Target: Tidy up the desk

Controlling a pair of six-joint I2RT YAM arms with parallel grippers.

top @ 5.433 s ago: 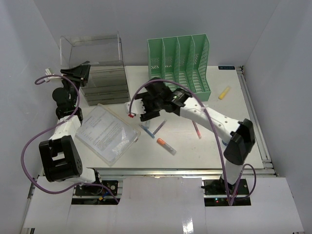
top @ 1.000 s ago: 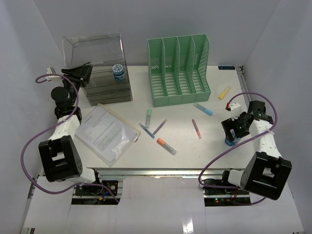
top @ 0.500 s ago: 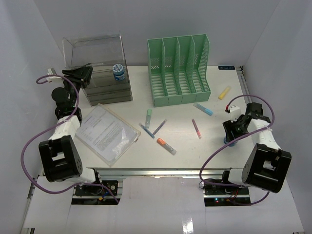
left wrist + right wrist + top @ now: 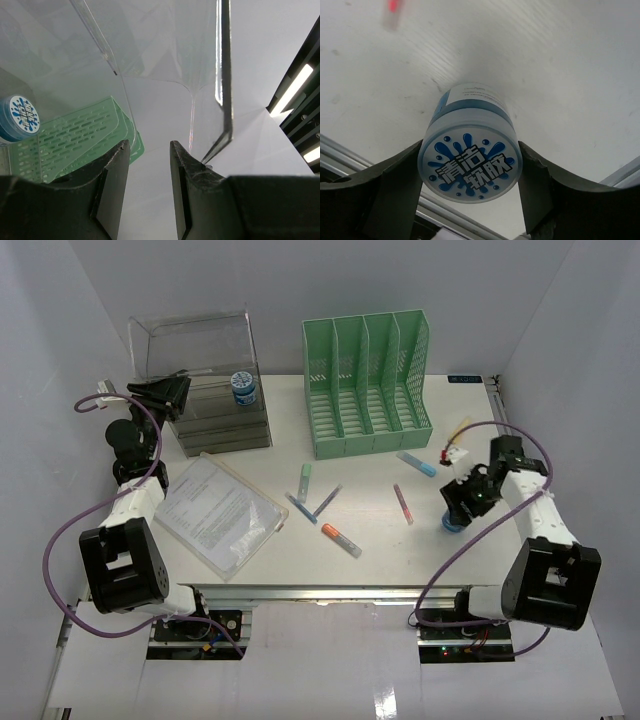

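Observation:
The desk (image 4: pixel 385 545) is a wide white tabletop with a metal rail along its near edge. My right gripper (image 4: pixel 462 505) is shut on a small jar with a blue splash-printed lid (image 4: pixel 470 160). Its fingers (image 4: pixel 395 195) press on both sides of the lid, over the right part of the desk (image 4: pixel 545 60). At the back left, my left gripper (image 4: pixel 166 392) hangs by the clear plastic drawer box (image 4: pixel 205 350). That gripper (image 4: pixel 150 150) is open with nothing between its fingers. A second blue-lidded jar (image 4: pixel 241 387) sits on top of the drawers, inside the clear cover.
A green slotted file rack (image 4: pixel 368 380) stands at the back centre. A clear document sleeve (image 4: pixel 218 512) lies at the front left. Several pens and markers lie scattered mid-desk, among them an orange one (image 4: pixel 340 539), a pink one (image 4: pixel 402 504) and a yellow one (image 4: pixel 459 429).
My right gripper closed on the jar and moved left with it, away from the desk's right edge. The left arm has not moved.

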